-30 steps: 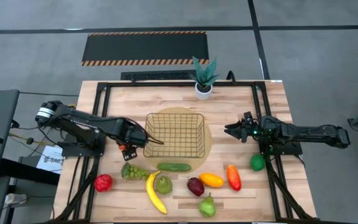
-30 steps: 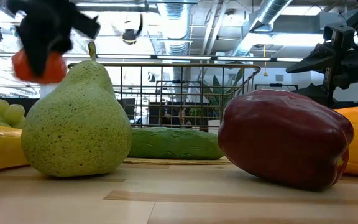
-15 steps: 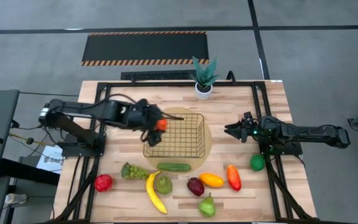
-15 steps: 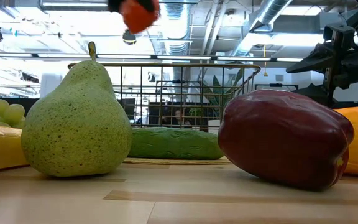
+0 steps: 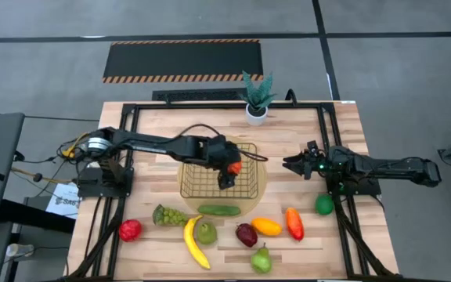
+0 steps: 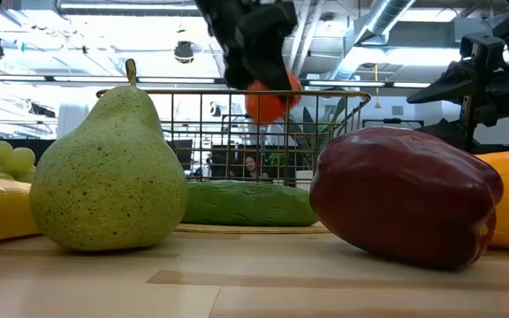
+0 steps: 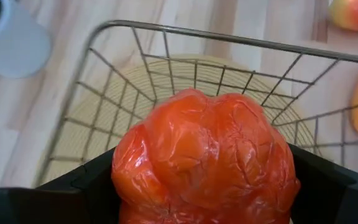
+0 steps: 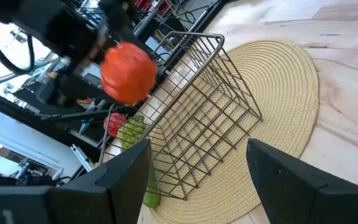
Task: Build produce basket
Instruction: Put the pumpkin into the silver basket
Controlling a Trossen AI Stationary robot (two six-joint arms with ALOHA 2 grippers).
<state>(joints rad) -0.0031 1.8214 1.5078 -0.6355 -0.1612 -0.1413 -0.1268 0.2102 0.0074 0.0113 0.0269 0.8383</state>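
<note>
My left gripper (image 5: 229, 171) reaches over the square gold wire basket (image 5: 210, 182) and is shut on an orange-red wrinkled fruit (image 7: 204, 158). The same fruit (image 6: 270, 101) hangs at about the height of the basket's rim (image 6: 228, 91). The basket stands on a round tan mat (image 5: 261, 174). The other produce lies on the table's near part: grapes (image 5: 168, 215), cucumber (image 5: 218, 210), banana (image 5: 196, 244), pears, peppers. My right gripper (image 5: 288, 164) waits open at the basket's right, off the table top. My left gripper pinches the orange-red fruit between its two fingers (image 7: 86, 183), one on each of two opposite sides (image 7: 126, 174). It comes from above, slanting down from the table's left. The fruit is lifted clear, hanging over the inside of the basket.
A potted green plant (image 5: 257, 98) stands at the far edge behind the basket. A green round fruit (image 5: 324, 204) lies by the right arm's base, a red one (image 5: 130, 230) near the left. Black frame rails run along both table sides.
My left gripper has carried the orange-red fruit from the table's left of the basket upward and toward the right, over the basket's rim. It has then come down, so the fruit now hangs at rim height over the basket's inside. The right arm kept still.
</note>
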